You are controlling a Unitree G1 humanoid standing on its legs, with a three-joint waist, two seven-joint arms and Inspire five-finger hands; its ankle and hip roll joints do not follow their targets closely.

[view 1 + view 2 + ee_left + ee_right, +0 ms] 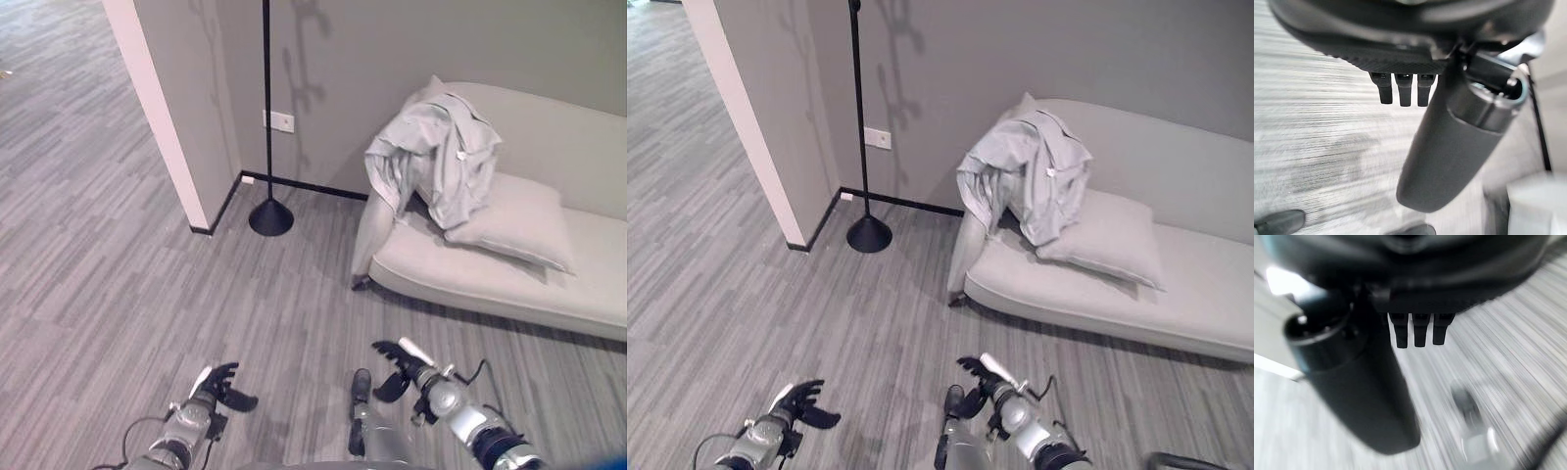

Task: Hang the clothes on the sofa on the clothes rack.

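A light grey garment [446, 157] lies crumpled over the left arm and backrest of a pale sofa [549, 294], partly resting on a cushion [514, 220]. The clothes rack [267, 98] is a thin black pole on a round base [270, 217], standing by the wall to the left of the sofa. My left hand [217, 387] hangs low over the floor, open and empty, its fingers [1403, 90] relaxed. My right hand [397, 367] is also low, open and holding nothing, well short of the sofa. Its fingers [1420, 333] hang over the floor.
A wall corner with white trim [167, 127] juts out left of the rack, and a hallway runs back behind it. A wall socket [280, 121] sits beside the pole. Grey striped carpet [147, 284] stretches between me and the sofa.
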